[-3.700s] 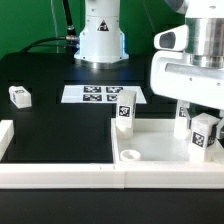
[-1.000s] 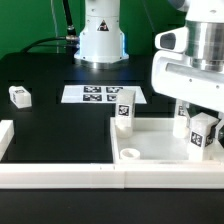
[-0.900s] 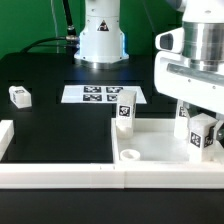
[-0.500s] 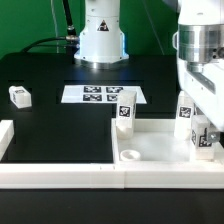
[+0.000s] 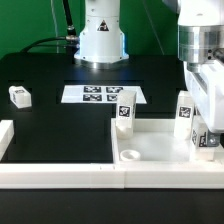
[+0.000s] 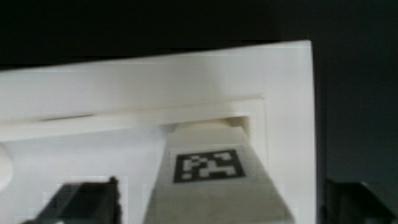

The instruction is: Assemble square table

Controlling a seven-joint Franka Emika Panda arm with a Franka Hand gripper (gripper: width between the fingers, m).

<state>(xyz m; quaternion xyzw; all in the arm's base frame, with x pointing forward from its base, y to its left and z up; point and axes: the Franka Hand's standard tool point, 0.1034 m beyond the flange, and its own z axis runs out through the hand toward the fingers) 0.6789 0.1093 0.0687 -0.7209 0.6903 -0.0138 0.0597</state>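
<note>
So from my remote seat: the pincer (image 6: 217, 203) is spread wide. In the wrist view there's a gap between each finger (image 6: 80, 200) and the tagged leg (image 6: 214, 160) standing upright between them, so it's straddling that leg with no hold on anything. The leg stands in the square tabletop (image 5: 155, 160), on its side toward the exterior view's right. The tabletop lies rim-up by the bench (image 5: 60, 130) edge nearest the exterior camera, toward that view's right end, with an open round socket (image 5: 130, 156) in its near corner. Another leg (image 5: 125, 113) is up at its far corner and a third leg (image 5: 184, 111) is along the far rim. A loose leg (image 5: 19, 95) lies near the bench edge at the exterior view's left. The marker board (image 5: 100, 95) lies flat mid-bench.
</note>
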